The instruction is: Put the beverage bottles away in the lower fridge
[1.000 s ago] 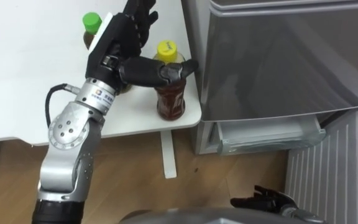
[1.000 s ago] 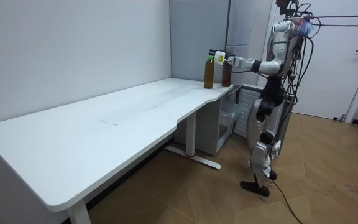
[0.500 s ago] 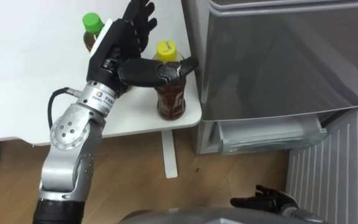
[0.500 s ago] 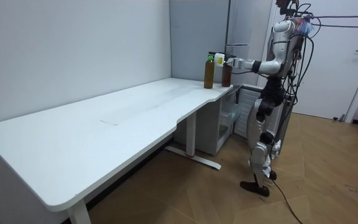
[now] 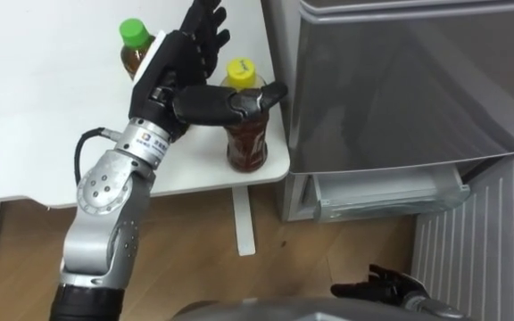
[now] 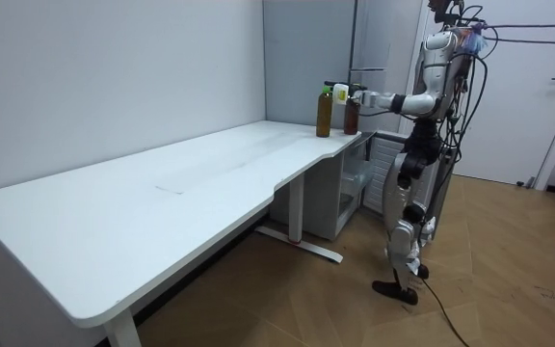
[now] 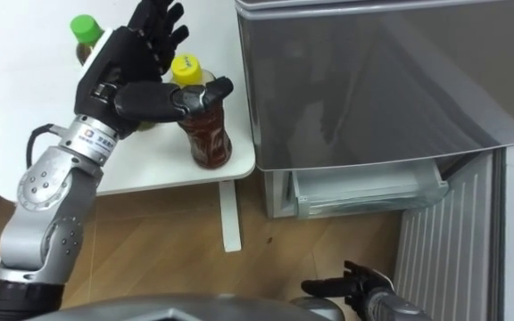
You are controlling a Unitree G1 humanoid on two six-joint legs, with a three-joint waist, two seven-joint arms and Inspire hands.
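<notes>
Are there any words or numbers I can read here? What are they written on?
Sticker on the wrist behind the left robot hand: tiny print, too blurred to read.
Yellow-cap bottle: label print too small to read.
Green-cap bottle: label hidden behind the robot hand.
Fridge: no writing on it.
</notes>
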